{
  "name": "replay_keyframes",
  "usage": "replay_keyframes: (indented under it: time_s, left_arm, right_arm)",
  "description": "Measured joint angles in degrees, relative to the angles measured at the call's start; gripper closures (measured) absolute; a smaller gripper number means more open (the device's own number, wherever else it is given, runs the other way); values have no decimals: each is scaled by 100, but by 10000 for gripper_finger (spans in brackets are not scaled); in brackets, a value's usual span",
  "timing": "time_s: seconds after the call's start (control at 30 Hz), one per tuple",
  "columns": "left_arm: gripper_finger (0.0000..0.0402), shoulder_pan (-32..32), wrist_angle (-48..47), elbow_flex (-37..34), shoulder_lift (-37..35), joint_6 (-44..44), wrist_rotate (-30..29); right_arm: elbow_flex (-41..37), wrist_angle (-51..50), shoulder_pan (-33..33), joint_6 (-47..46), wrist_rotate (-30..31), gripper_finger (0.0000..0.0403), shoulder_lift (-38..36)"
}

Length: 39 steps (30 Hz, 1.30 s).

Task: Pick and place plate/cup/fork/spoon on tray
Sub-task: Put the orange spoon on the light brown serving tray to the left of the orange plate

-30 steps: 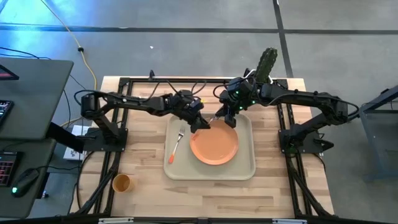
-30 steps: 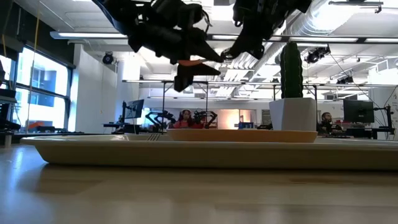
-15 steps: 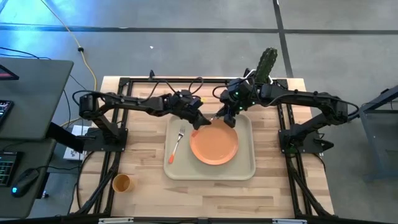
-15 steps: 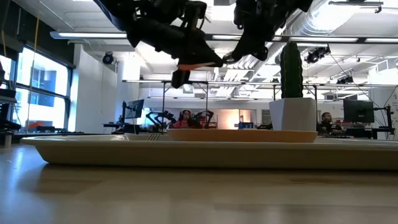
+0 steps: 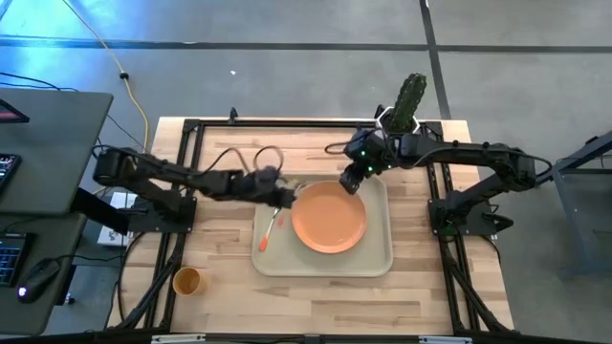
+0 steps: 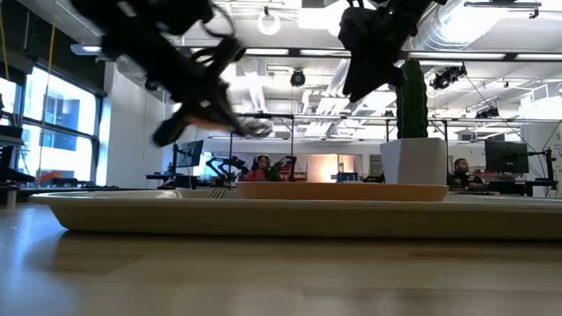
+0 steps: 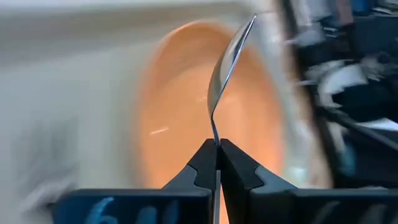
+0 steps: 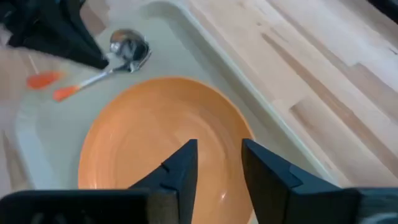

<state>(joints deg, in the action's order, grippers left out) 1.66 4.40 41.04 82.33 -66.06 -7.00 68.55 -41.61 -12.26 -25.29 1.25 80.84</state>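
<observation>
Spoon [image 7: 225, 62] pinched in left end effector [image 7: 217, 149]

The wooden table [image 5: 220, 268] carries the tray [image 5: 378, 260], cup [image 5: 186, 281] and potted cactus [image 5: 409, 98].

No legible text, label, brand or sign appears in any view. The only marking is a row of faint blurred characters on the blue strip [image 7: 134, 208] at the base of the left wrist view; it cannot be read.
</observation>
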Motion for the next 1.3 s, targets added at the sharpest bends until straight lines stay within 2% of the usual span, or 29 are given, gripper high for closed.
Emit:
replay_keyframes:
  time_s: [0.17, 0.43, 0.6, 0.83, 1.17, 1.3]
  left_arm:
    - [400, -556, -22, -664, -139, -549, -620]
    - [400, -1010, 115, -724, 458, -1674, -1395]
    - [400, -1118, 344, -725, 876, -2211, -1358]
    - [399, -1189, 869, -720, 1134, -2151, -1221]
    - [398, -1190, 909, -719, 1273, -2243, -1104]
    - [378, -1188, 915, -719, 1273, -2369, -969]
  right_arm:
    - [0, 35, 321, 11, 195, 284, 2]
    - [0, 43, 364, 1, 214, 284, 17]
    - [0, -33, 392, -51, 165, 284, 17]
    - [0, -124, 407, -129, 150, 284, 17]
    - [0, -105, 407, -283, 129, 284, 17]
    - [-1, -102, 418, -323, 103, 284, 17]
